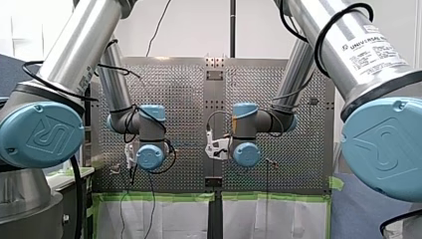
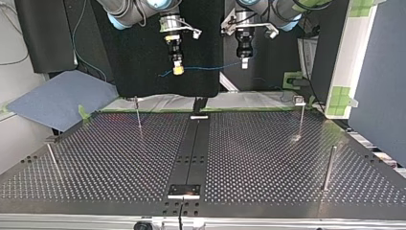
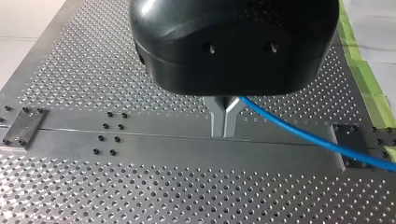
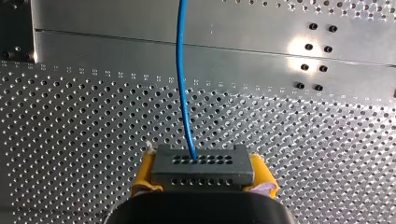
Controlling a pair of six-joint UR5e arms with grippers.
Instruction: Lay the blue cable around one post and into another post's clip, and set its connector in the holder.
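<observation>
Cable looks thin, light, floppy, strung in air between hands: left hand closed on it, right hand clamps its rigid connector, the surer hold; slack likely sags.

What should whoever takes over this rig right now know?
My right gripper: shut on the connector, held up above the table.
My left gripper: shut on the cable further along, also in the air.
The cable runs between the two grippers and touches no post.
Done: connector and cable are both in hand.
Left: everything else. Route the cable round one post, clip it at another, then seat the connector.
</observation>
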